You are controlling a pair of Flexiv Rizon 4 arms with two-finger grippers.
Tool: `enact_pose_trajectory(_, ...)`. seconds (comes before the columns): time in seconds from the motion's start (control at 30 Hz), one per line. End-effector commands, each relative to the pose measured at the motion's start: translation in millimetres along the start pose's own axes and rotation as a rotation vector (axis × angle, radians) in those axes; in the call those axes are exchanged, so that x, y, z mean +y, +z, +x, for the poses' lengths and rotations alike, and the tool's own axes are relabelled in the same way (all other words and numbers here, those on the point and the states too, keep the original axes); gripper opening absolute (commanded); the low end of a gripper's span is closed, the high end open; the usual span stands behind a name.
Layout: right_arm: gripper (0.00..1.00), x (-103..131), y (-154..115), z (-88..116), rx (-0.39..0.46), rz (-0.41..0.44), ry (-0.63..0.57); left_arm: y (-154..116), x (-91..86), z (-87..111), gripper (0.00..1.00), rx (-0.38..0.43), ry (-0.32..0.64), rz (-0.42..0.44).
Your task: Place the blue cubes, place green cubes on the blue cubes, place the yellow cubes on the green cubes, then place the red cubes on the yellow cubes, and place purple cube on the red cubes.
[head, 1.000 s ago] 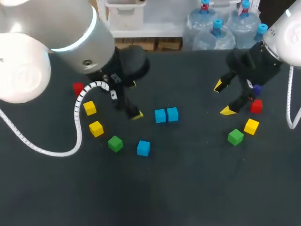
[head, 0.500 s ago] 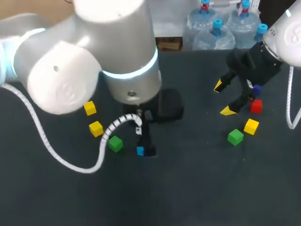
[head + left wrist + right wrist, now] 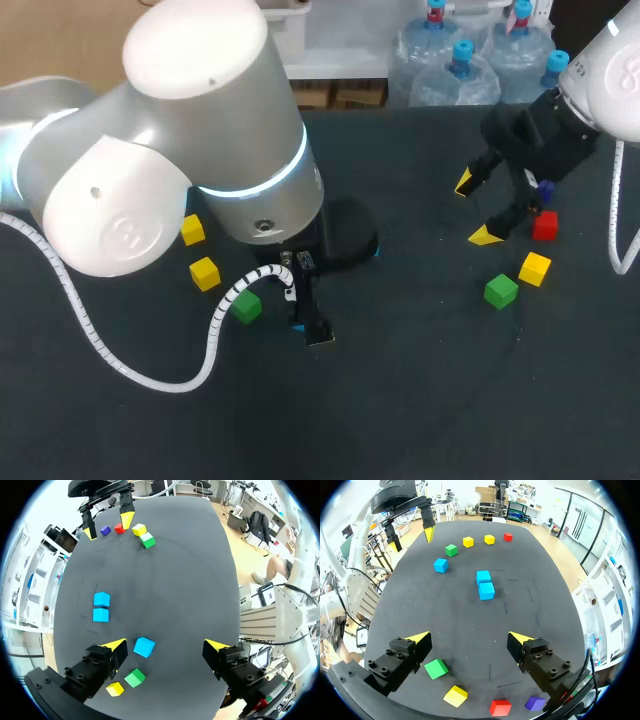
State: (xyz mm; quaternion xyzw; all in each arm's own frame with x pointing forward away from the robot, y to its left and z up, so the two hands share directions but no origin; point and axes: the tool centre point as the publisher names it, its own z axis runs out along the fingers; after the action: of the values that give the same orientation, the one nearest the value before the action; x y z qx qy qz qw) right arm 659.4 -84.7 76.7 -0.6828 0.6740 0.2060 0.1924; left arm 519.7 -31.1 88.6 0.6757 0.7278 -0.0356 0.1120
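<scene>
No word, number or sign can be read on the table point(image 3: 430, 400), the cubes point(image 3: 486, 590), the left arm point(image 3: 200, 150) or the right arm point(image 3: 610, 80) (a small pale tag point(image 3: 304, 261) by the left wrist is too blurred).

Dark table top, lightly scuffed

The table point(image 3: 430, 400) has a flat, matte, charcoal-black top that fills most of the head view, with its far edge running straight across the upper part of that view. The surface is not spotless: a few pale specks point(image 3: 447, 238) dot it in the head view. The right wrist view shows short, thin, faint scratch lines point(image 3: 505, 606) scattered over the middle of the top, some running lengthwise and some slanted. The same dark top shows in the left wrist view too, evenly matte, with a slightly paler sheen toward its far end
</scene>
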Motion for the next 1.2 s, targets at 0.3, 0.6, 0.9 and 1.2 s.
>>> enact_pose_trajectory(0.3,1.0,0.5,0.3,0.0,0.0,0.002,0.0,20.3,14.3,-11.9,1.0,0.082,0.29,0.082)
enact_pose_trajectory(0.6,1.0,0.5,0.3,0.0,0.0,0.002,0.0,20.6,-9.4,11.4,1.0,0.132,0.18,0.12)
enact_pose_trajectory(0.9,1.0,0.5,0.3,0.0,0.0,0.002,0.0,45.3,-25.1,8.9,1.0,0.23,0.146,0.065)
enact_pose_trajectory(1.2,1.0,0.5,0.3,0.0,0.0,0.002,0.0,42.7,-7.7,13.2,1.0,0.246,0.199,0.054)
